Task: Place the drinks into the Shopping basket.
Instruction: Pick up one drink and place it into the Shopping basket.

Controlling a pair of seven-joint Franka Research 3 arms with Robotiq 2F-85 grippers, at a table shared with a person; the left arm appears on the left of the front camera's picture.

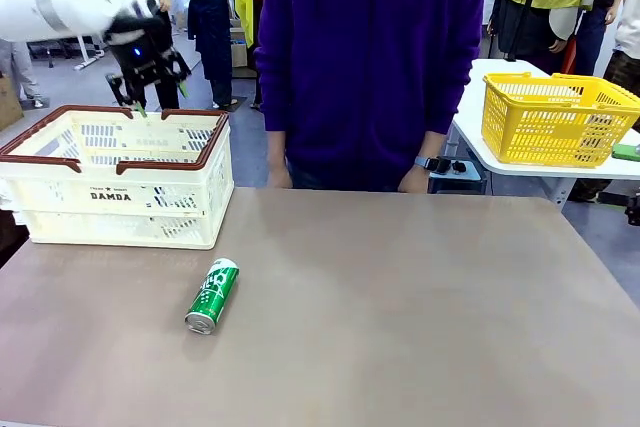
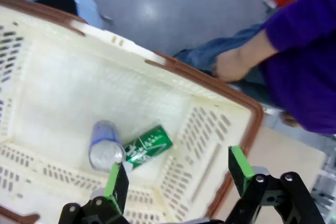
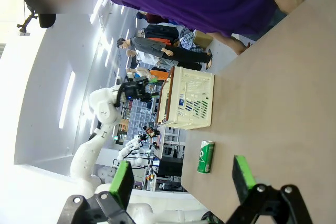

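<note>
Left wrist view, above the crate: the left gripper (image 2: 177,171) hangs with its green-padded fingers spread wide and free over the Shopping basket (image 2: 210,80). On the basket's floor a blue can (image 2: 105,142) and a green can (image 2: 149,145) lie touching, close to a slotted wall. Seen from the front, the basket stands at the left of the brown table (image 1: 420,297). A second green can (image 1: 212,295) lies on its side just before it, apart from its wall. The right gripper (image 3: 182,177) has its fingers apart as well, facing bare tabletop. The person's hands (image 1: 412,182) rest at the far edge.
</note>
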